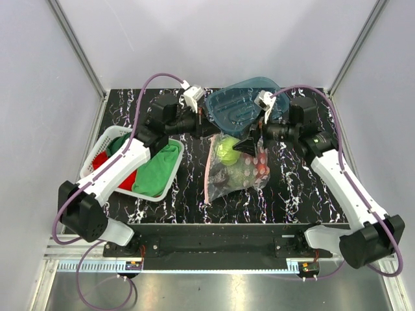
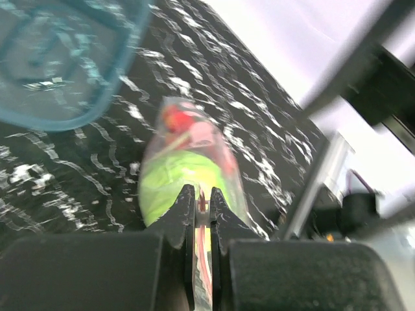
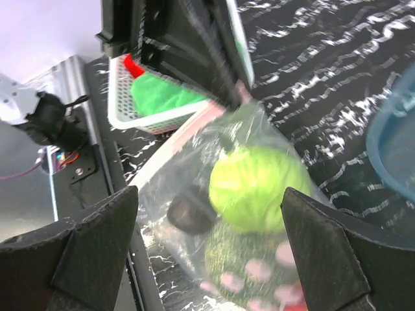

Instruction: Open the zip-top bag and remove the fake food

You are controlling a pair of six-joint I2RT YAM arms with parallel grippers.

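Above the middle of the counter [image 1: 292, 194] the zip-top bag [image 1: 235, 167] hangs from the left gripper, its pink zip strip [image 1: 207, 170] running along the side nearer the white basket [image 1: 107, 139]. The fake food is all inside it: a lime-green round piece [image 3: 256, 188], a dark piece [image 3: 189, 210] and something red [image 2: 178, 120] show through the plastic. The left gripper [image 2: 202, 194] has its jaws pressed together on the bag's upper edge, with the pink strip pinched between them. The right gripper [image 1: 249, 144] hangs over the bag with its jaws spread wide, holding nothing. The step in hand looks like the opening: one side of the mouth is gripped, the other not yet. The next move would probably call for the right jaws to settle on the opposite lip of the mouth, catching only the film and not the food under it, so the two arms can pull the seal apart. Whether the zip has begun to part cannot be told, because the left wrist view is blurred and the arms cover the bag's mouth from above. It is also unclear whether the right fingers touch the plastic. A blue tray [image 1: 237, 103] behind the bag is partly hidden by both wrists.
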